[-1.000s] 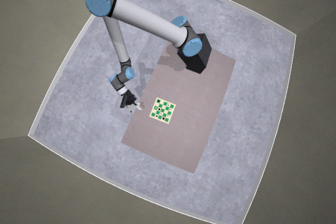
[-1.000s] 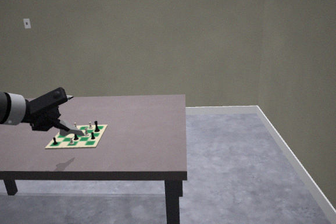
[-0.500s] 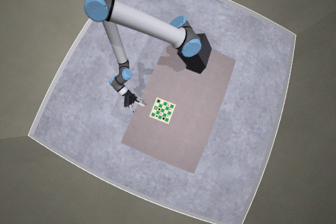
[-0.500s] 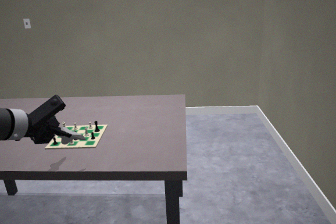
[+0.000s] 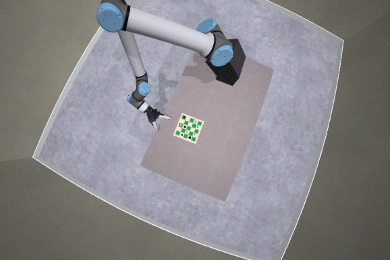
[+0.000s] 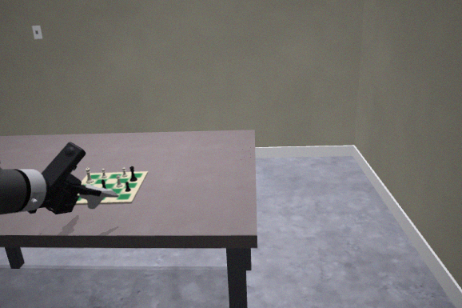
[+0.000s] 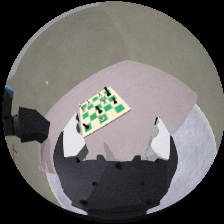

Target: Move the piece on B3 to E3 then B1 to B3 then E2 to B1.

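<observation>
The small green-and-cream chessboard [image 5: 189, 128] lay flat on the brown rectangular table [image 5: 233, 115], holding several small black and white chess pieces [image 6: 132, 174], all upright; their squares could not be read. The black two-jaw gripper [image 5: 161, 121] hovered beside the board's edge, jaws fully spread, holding nothing. Grey mottled floor [image 6: 328, 217] and olive walls [image 6: 224, 49] surrounded the table.

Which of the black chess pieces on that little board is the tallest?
The black piece at the board's far right corner in the exterior view: it rises well above the two shorter black pieces nearer the open gripper.
</observation>
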